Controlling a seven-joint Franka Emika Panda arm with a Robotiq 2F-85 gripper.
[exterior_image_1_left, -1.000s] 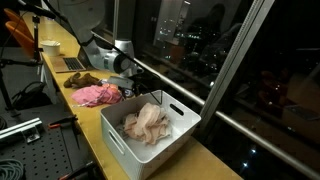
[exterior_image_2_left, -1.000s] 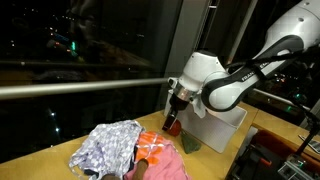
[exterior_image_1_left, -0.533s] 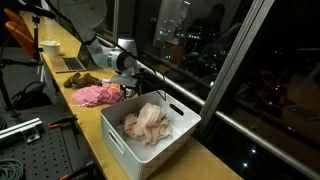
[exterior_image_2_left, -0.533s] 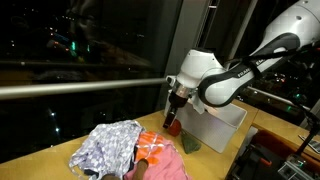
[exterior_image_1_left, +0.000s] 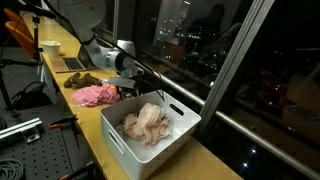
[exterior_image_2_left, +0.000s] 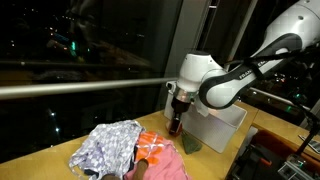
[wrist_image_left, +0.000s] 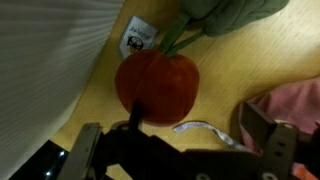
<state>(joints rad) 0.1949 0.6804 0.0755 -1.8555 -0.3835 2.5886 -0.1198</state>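
Note:
In the wrist view my gripper (wrist_image_left: 198, 125) is open just above the wooden counter. A round red plush toy (wrist_image_left: 157, 85) with a white tag (wrist_image_left: 138, 40) lies under it, and my left finger overlaps its lower edge. Grey-green plush leaves are joined to the toy's top. Nothing is held. In both exterior views the gripper (exterior_image_2_left: 177, 120) (exterior_image_1_left: 125, 90) points down at the counter between the cloth pile and the white bin (exterior_image_2_left: 220, 128). The red toy (exterior_image_2_left: 175, 128) shows dimly below the fingers.
A white bin (exterior_image_1_left: 125, 140) holds a cream-pink cloth (exterior_image_1_left: 148, 123). A pink cloth (exterior_image_1_left: 95, 94) and a brown item (exterior_image_1_left: 85, 79) lie further along the counter. A patterned cloth (exterior_image_2_left: 105, 148) and an orange cloth (exterior_image_2_left: 155, 150) lie beside the gripper. The window is close behind.
The gripper has shifted slightly toward the bin and lowered over the red toy. Nothing else has moved.

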